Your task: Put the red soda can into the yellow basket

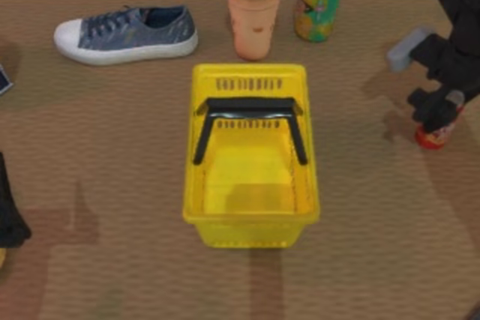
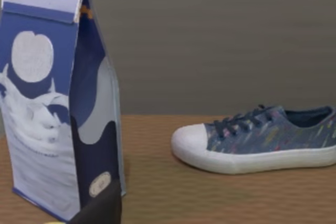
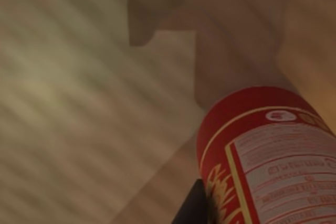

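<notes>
The red soda can [image 1: 435, 137] is held just above the table's right side, well right of the yellow basket [image 1: 196, 157]. My right gripper [image 1: 439, 109] holds the can up off the table and covers its top. In the right wrist view the can [image 3: 268, 156] fills the near corner, and a dark finger [image 3: 195, 207] presses against its side, so the gripper is shut on it. The basket sits at the middle of the table with its black handle [image 1: 251, 106] folded across the opening; nothing lies inside. My left arm [image 1: 9, 219] is parked at the left edge.
A blue sneaker [image 1: 127, 33] lies at the back left. An orange cup [image 1: 253, 9] and a green bottle [image 1: 319, 1] stand behind the basket. A blue and white carton [image 2: 47, 103] stands close to the left wrist camera, beside the sneaker [image 2: 262, 137].
</notes>
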Motion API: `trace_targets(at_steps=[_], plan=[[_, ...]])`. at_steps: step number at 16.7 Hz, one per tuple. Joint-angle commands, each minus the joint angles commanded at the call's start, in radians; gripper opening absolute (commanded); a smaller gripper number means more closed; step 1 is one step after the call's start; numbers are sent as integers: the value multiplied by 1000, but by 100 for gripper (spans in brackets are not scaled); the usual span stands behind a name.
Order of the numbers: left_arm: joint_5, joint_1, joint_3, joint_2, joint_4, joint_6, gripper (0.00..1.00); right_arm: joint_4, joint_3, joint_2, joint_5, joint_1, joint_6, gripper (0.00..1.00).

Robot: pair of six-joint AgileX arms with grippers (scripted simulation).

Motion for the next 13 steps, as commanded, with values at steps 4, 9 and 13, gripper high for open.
trace_targets(at_steps=[4, 9, 13], plan=[[0, 0, 0, 0, 0, 0, 100, 0, 0, 0, 0, 0, 0, 0], [0, 0, 0, 0, 0, 0, 100, 0, 0, -2, 0, -3, 1, 0], [0, 0, 0, 0, 0, 0, 100, 63, -13, -3, -44, 10, 19, 0]])
